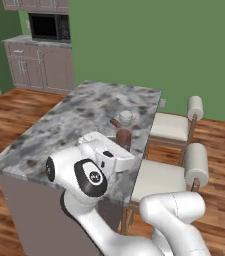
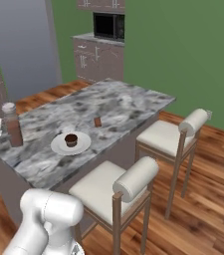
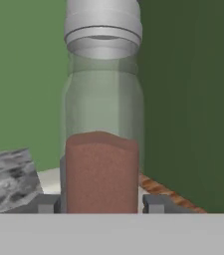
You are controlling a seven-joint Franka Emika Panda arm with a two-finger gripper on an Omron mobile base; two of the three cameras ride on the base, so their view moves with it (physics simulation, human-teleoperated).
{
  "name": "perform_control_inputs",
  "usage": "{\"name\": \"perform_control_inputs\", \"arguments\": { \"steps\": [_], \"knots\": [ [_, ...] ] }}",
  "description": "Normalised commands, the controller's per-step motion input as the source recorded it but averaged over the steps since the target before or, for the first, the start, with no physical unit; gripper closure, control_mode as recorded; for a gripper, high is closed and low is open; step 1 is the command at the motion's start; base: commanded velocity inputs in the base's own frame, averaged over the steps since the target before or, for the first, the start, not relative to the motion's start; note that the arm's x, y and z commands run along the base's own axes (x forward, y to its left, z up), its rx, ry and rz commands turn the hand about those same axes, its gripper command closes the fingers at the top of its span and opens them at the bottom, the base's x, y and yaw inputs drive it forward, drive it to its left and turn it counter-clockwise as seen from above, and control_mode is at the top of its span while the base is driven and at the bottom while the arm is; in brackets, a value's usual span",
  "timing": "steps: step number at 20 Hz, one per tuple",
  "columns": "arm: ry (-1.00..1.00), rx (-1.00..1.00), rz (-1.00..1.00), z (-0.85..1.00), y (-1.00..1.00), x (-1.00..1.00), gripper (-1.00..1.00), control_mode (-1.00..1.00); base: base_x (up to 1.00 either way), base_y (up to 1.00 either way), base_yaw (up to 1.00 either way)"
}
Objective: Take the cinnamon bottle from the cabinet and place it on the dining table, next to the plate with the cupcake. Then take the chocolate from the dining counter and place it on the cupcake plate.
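Observation:
My gripper is shut on the cinnamon bottle, a clear glass bottle with reddish-brown powder and a grey cap. The fingertips press its lower sides. The bottle is upright over the near end of the marbled dining table, just left of the white plate with the dark cupcake. I cannot tell whether its base touches the top. The chocolate lies on the table beyond the plate. In the left base view the bottle rises behind my hand.
Two white padded stools stand along the table's right side. Pale low cabinets with a microwave sit against the far green wall. The floor around the table is wood.

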Motion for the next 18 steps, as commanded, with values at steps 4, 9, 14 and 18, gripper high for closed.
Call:
{"name": "perform_control_inputs", "arguments": {
  "steps": [4,9,14,18],
  "knots": [
    [0.01,0.0,-0.34,-0.52,0.24,0.0,1.0,-1.0,0.0,0.0,0.0],
    [0.0,0.0,-0.04,-0.53,0.03,0.1,1.0,-1.0,0.0,0.0,0.0],
    [0.0,0.0,0.0,-0.49,0.0,0.4,1.0,-1.0,0.0,0.0,0.0],
    [0.0,-0.01,0.1,-0.38,0.0,0.46,1.0,-1.0,0.0,0.0,0.0]
  ]
}}
